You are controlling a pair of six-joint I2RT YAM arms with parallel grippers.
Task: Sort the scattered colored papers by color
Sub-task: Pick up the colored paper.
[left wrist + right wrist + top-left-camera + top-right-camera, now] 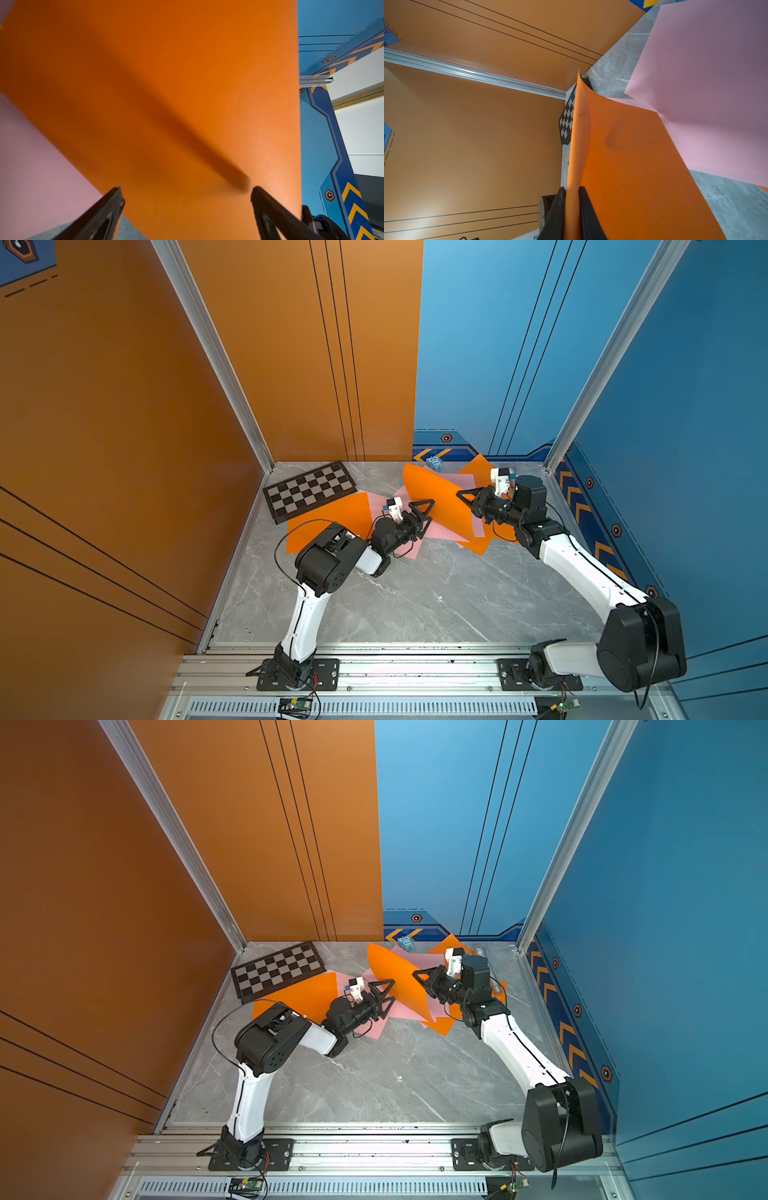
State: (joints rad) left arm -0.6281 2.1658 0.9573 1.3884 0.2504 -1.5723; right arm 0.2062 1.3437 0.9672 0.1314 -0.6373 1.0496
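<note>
The right end effector clamps the orange sheet by its edge, raised above pink sheets on the desk. The left end effector, jaws fully spread, faces it, likely for handover.

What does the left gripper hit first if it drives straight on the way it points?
The lifted orange sheet that the right gripper pinches; the open left gripper faces its broad side. The gap looks small, though depth is unclear.
</note>
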